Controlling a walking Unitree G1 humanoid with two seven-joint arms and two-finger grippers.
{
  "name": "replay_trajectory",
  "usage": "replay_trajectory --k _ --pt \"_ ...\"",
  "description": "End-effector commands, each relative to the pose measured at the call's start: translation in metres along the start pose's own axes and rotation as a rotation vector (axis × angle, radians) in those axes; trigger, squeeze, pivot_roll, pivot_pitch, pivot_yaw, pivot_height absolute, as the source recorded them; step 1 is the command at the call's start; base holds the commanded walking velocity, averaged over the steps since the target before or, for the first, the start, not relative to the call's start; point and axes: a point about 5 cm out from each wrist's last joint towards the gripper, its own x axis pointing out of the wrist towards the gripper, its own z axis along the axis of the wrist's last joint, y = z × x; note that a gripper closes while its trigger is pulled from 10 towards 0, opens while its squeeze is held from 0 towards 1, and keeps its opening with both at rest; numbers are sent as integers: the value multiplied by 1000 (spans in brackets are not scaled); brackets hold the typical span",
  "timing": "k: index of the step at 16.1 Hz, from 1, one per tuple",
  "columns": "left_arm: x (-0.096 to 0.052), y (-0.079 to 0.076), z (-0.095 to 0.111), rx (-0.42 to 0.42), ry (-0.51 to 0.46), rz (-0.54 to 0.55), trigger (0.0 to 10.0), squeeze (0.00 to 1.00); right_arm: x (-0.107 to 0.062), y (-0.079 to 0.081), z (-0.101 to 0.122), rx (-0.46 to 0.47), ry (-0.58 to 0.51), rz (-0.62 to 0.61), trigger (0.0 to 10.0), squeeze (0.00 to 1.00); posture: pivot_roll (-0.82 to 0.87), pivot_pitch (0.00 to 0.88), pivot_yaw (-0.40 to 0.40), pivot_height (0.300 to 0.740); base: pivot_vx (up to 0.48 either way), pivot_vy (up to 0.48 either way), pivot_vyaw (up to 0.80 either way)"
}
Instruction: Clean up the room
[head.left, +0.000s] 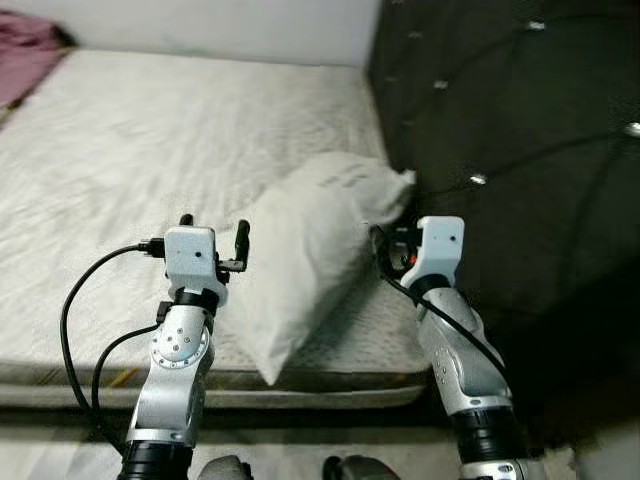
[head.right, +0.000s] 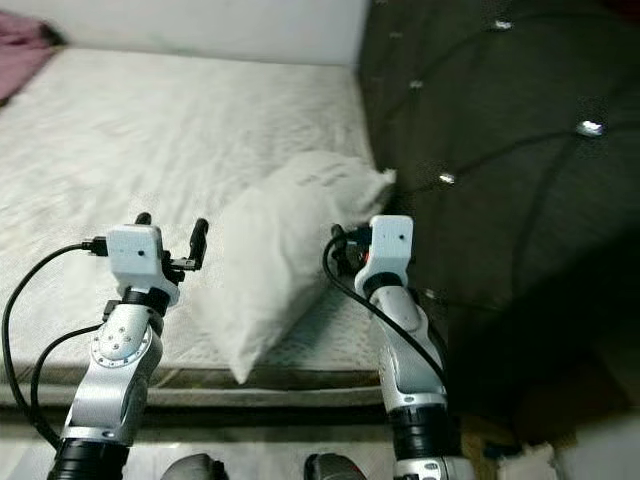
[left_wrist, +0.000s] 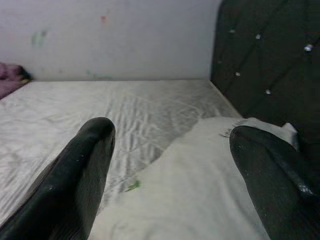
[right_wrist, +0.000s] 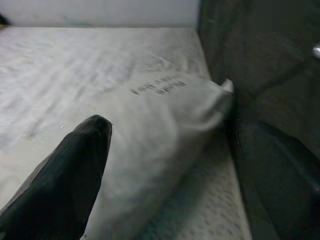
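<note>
A white pillow (head.left: 310, 250) lies on the bare mattress (head.left: 150, 150), its far corner against the dark tufted headboard (head.left: 520, 130) and its near corner reaching the mattress's front edge. My left gripper (head.left: 213, 232) is raised just left of the pillow, open, with nothing between its fingers (left_wrist: 75, 175). My right gripper (head.left: 385, 245) is held at the pillow's right side by the headboard, also open; nothing is between its two fingers.
A pink cloth (head.left: 25, 55) lies at the mattress's far left corner. A white wall (head.left: 200, 25) runs behind the bed. The headboard stands close on the right. Floor shows below the mattress's front edge (head.left: 300, 390).
</note>
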Motion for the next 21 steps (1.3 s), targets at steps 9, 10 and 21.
replay_trajectory --k 9,10,21 --pt "-6 13 1 -21 11 70 10000 0 -9 -1 3 19 -77 -34 10000 0 72 3 -33 740 0 0 -267" --pt "-11 17 0 -17 19 80 10000 0 -12 -4 6 11 -92 -31 10000 0 72 3 -33 740 0 0 0" --pt "-45 35 -8 33 99 114 10000 0 -33 -13 2 -6 -87 -18 10000 0 73 14 -40 740 0 0 0"
